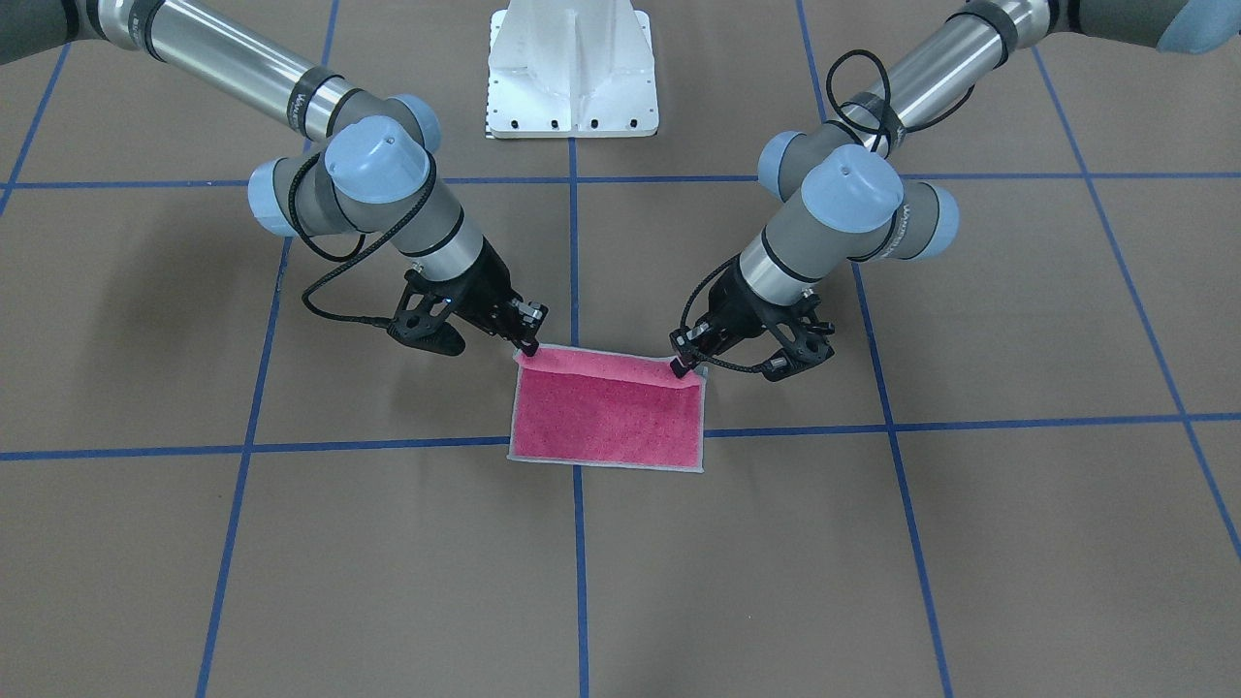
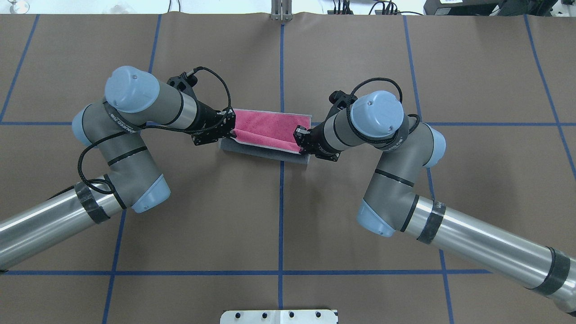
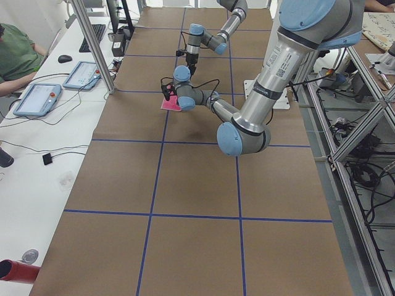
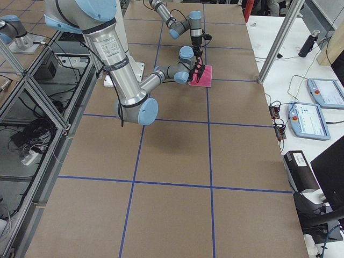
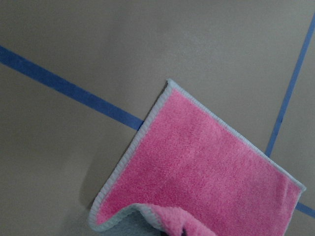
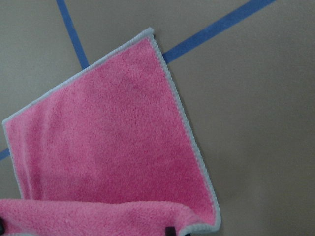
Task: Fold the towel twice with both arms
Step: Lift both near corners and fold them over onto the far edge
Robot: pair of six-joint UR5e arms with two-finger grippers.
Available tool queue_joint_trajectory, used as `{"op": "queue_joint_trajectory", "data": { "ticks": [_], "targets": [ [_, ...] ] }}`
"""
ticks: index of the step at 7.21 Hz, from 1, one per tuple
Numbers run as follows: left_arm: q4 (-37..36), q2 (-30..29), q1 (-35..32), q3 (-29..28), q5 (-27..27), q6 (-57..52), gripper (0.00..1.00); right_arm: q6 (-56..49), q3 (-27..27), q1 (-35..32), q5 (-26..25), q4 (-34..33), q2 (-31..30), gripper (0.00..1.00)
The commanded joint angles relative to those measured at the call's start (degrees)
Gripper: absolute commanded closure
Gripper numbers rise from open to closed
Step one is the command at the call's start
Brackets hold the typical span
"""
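We see the towel (image 1: 606, 415) lying on the desk (image 1: 291, 543) between the two arms, across a blue tape line (image 1: 368, 444). Its edge nearest the robot is lifted off the surface. The left fingers (image 1: 682, 366) are pinched shut on one corner of that raised edge, and the right fingers (image 1: 529, 346) are closed on the other corner. The far edge and most of the cloth lie flat.

The left arm (image 2: 135, 166) and the right arm (image 2: 396, 180) reach in from opposite sides with bent elbows. Both wrists slant down and inward, towards each other.

The towel is fluffy terry, bright pink on top, with a thin light-grey hem. From overhead we see a grey strip of its underside below the lifted edge. In both wrist views the held edge curls up towards the camera. The desk is matte brown, gridded with blue tape.
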State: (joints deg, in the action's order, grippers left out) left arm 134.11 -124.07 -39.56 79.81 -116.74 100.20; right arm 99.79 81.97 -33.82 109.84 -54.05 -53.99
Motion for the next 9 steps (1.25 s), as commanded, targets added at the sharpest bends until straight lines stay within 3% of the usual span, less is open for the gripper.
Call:
{"op": "queue_joint_trajectory", "data": {
  "ticks": [1, 9],
  "targets": [
    [0.0, -0.2, -0.3, -0.4, 0.0, 0.1, 1.00, 0.0, -2.0, -1.7, -0.1, 0.0, 1.7, 1.00],
    [0.1, -5.5, -1.8, -7.3, 0.0, 0.2, 1.00, -0.4, -7.4, -4.0, -0.2, 0.2, 5.5, 1.00]
  ]
}}
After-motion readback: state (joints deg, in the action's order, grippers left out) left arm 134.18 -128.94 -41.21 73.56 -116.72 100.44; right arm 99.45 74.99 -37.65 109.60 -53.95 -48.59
